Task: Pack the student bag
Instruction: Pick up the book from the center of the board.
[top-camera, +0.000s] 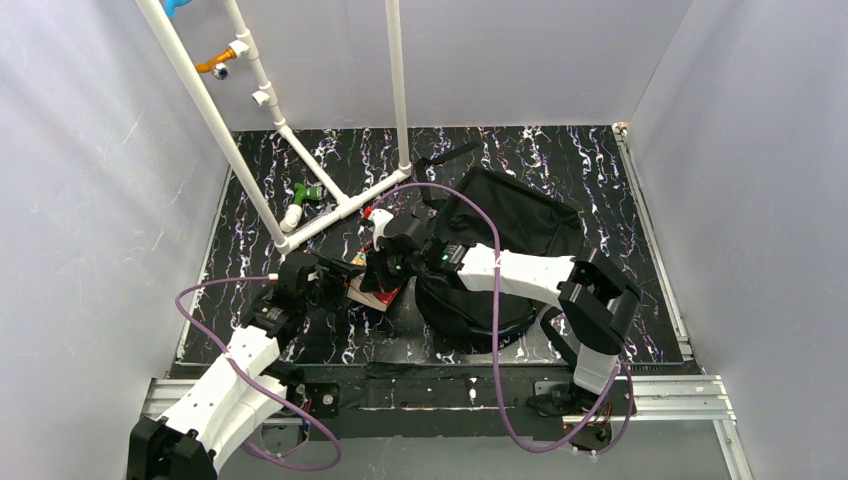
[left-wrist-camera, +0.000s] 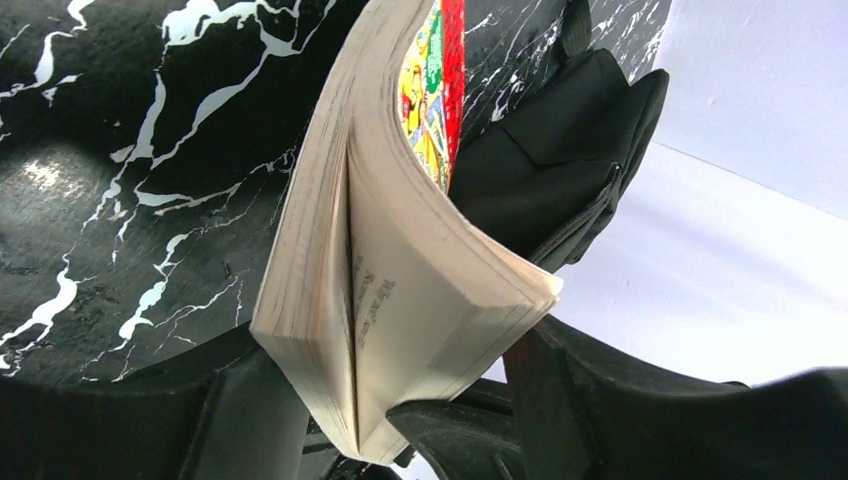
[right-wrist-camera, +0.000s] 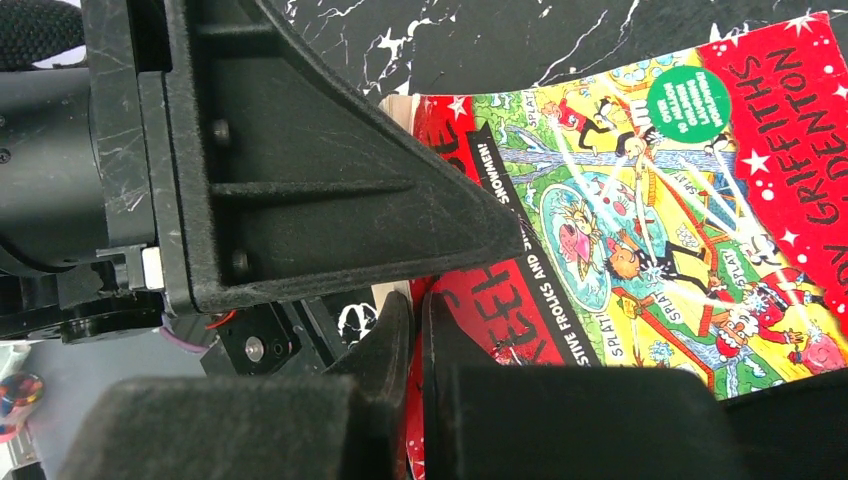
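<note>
The student bag (top-camera: 510, 225) is a large black fabric backpack lying at the centre right of the table; it also shows in the left wrist view (left-wrist-camera: 560, 150). A thick paperback book (top-camera: 372, 285) with a red and colourful cover lies between both grippers, left of the bag. My left gripper (top-camera: 325, 275) holds the book's page block (left-wrist-camera: 400, 260) between its fingers (left-wrist-camera: 240, 420), and the pages splay open. My right gripper (right-wrist-camera: 418, 330) is shut on the edge of the red cover (right-wrist-camera: 650, 200).
A white pipe frame (top-camera: 300, 150) stands at the back left. A green valve on a white pipe elbow lies beside it. A small white and red part of my right wrist sits just behind the book. Grey walls close in the table on three sides.
</note>
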